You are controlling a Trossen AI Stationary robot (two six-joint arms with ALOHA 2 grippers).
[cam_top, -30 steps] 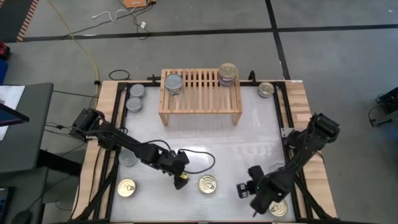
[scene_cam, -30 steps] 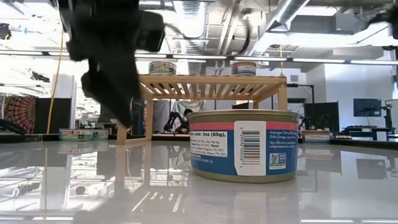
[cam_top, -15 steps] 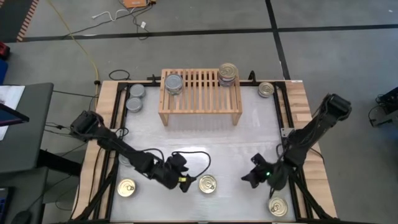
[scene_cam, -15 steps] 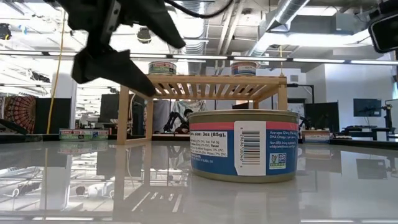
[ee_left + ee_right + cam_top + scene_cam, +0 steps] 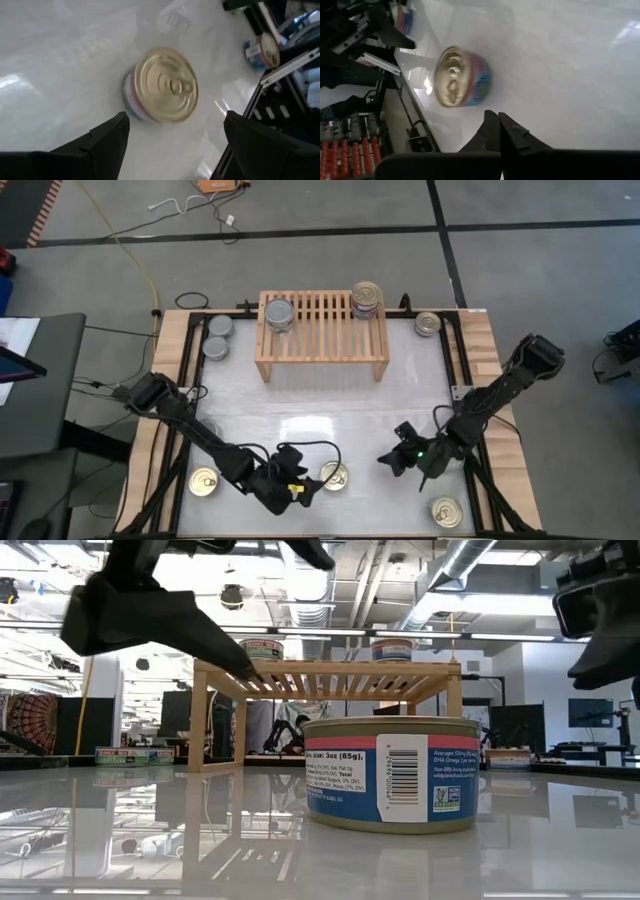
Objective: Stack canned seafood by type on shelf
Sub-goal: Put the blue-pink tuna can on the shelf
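A gold-topped can stands on its base on the white table near the front edge; it also shows as the can, the can and the can. My left gripper is open just left of it, a finger on each side of the wrist view and apart from the can. My right gripper is shut to the can's right, touching nothing. The wooden shelf at the back carries a silver-topped stack and a gold-topped stack.
Loose cans stand on the table: two silver ones left of the shelf, a gold one to its right, a gold one at the front left and a gold one at the front right. Black rails frame the table.
My left gripper has gone toward the near edge and a little right, closer to the gold-topped can, and has tipped from pointing down to a downward slant. My right gripper has drawn away from the front-right can, toward the table's left and far side. No can has moved.
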